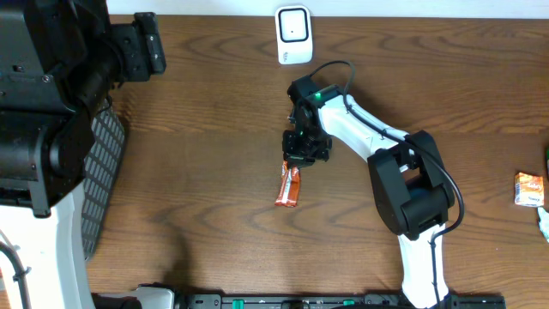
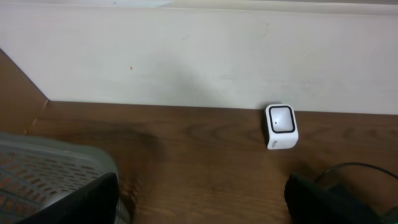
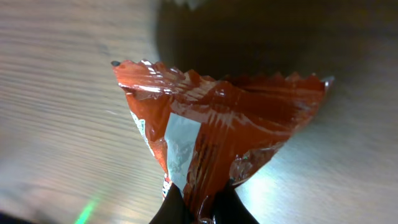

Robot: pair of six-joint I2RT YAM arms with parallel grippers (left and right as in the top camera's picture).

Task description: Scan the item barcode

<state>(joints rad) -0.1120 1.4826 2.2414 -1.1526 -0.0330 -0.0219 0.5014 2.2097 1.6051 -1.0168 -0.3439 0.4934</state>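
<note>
On the wooden table [image 1: 214, 103] the left gripper [image 2: 205, 208] waits at the left side, fingers spread wide and empty, facing the white scanner [image 1: 293, 34] by the back edge, probably to keep out of the way. The right gripper [image 1: 302, 153] is bent down at the middle of the table, its fingers [image 3: 171, 208] pinched narrow on the crimped end of the red snack packet [image 1: 290, 187], well apart from the scanner. Holding this thin end seems sensible, because the flat faces are left uncovered for the barcode, which I cannot see here.

Red, crinkled snack packet [image 1: 290, 189] flat mid-table, one end pinched; white barcode scanner [image 1: 292, 34] upright at far edge.
</note>
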